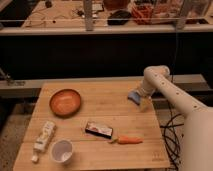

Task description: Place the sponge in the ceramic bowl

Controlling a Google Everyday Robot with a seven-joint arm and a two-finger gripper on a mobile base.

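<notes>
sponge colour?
Light blue. The sponge is beside the gripper, at the right edge of the table; camera view.

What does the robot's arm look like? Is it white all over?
Mostly, yes. The arm is white, smooth and tube-shaped, with a rounded joint on top and black cables hanging beside it. Its pale gripper is near the table's right edge.
</notes>
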